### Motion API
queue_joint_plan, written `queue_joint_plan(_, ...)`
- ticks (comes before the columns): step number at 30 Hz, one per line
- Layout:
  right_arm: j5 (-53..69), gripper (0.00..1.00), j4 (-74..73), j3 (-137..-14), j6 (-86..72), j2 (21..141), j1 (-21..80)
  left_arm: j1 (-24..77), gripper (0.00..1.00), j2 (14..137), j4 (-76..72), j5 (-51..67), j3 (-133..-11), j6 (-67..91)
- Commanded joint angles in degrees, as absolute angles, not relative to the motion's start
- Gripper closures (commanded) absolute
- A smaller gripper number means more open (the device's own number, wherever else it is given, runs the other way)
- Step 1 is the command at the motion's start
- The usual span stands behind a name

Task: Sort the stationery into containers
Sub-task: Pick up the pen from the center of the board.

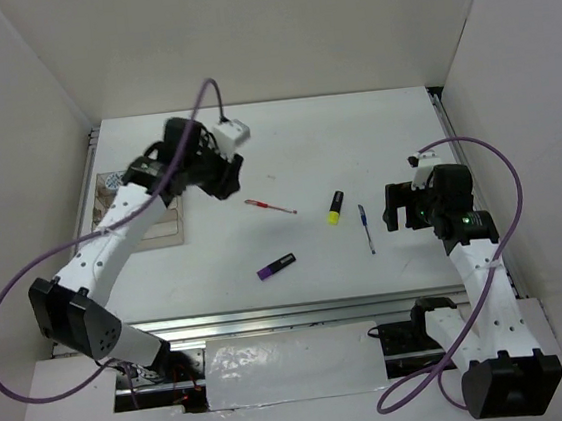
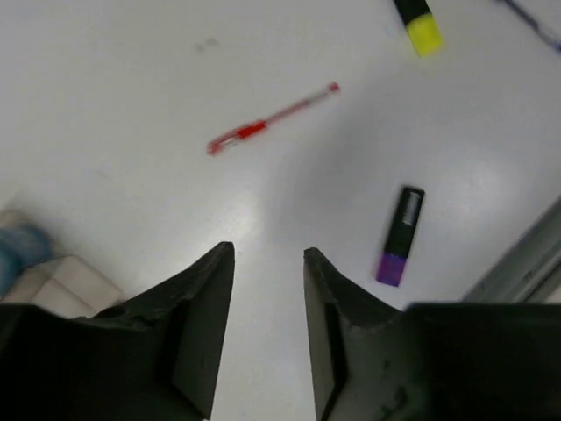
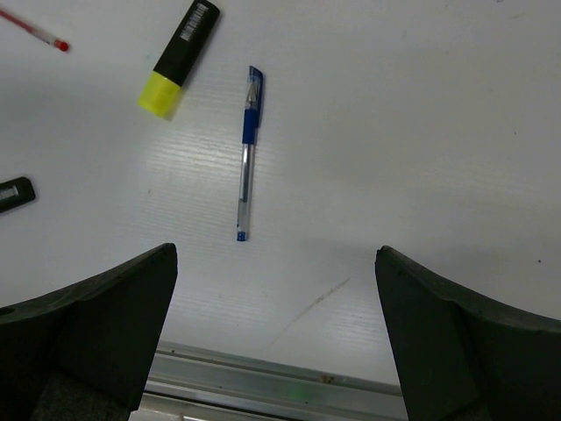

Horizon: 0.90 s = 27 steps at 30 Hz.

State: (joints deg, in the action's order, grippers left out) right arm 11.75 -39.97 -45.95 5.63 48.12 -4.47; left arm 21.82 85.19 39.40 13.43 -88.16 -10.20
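White tabletop (image 1: 294,144); left gripper (image 2: 269,250) part-open, holding nothing; red pen (image 2: 273,117) at 12 o'clock ahead of it in wrist view, long axis 8-to-2 o'clock; left arm nearer; right gripper (image 3: 276,253) wide open, empty, blue pen (image 3: 248,153) at its 11 o'clock.

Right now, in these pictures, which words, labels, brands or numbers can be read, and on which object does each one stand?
No text here can be read.
On the purple highlighter: pale print on its black part, too blurred to read.
On the yellow highlighter: pale print on its black part, too small to read.
On the red pen and the blue pen: no marking visible.
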Motion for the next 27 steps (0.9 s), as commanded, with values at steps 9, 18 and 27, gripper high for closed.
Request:
queue_joint_plan(9, 11.78, 0.00, -39.20, -46.58, 5.89, 46.67, -4.83, 46.92, 0.48, 89.99, 32.61, -2.17, -67.94, -0.53)
queue_joint_plan(18, 11.78, 0.00, -39.11, -46.76, 5.98, 47.20, -5.10, 50.18, 0.53, 105.45, 34.89, -4.66, -73.03, 2.55)
queue_joint_plan(27, 11.86, 0.00, -39.11, -46.85, 6.06, 47.81, -5.27, 52.47, 0.51, 109.51, 33.75, -4.49, -73.65, 2.64)
